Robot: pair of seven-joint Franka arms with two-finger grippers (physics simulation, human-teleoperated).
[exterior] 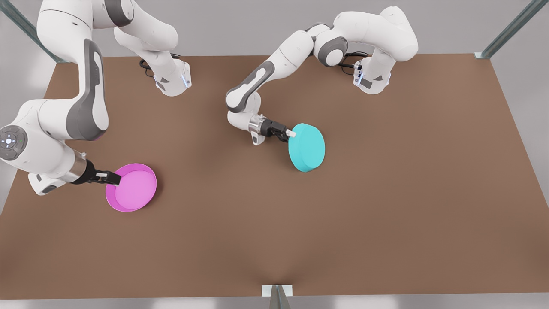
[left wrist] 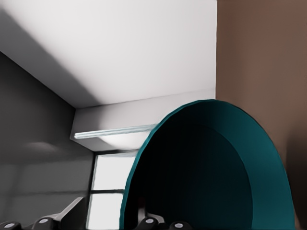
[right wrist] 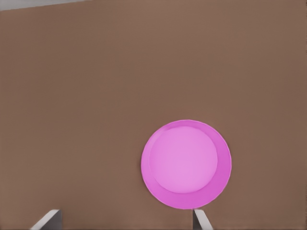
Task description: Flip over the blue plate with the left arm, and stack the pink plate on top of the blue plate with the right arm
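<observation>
Presently, the left pincer is parted around the rim of the round turquoise-cyan plastic blue plate, letting it go, tilted above the brown table, its underside towards the front camera; the left wrist view shows its dark hollow inside. Well apart, at the front view's left, the round magenta pink plate sits rim-up. Right pincer at its rim; in the right wrist view the fingertips are spread wide, released, the pink plate seemingly clear of them.
</observation>
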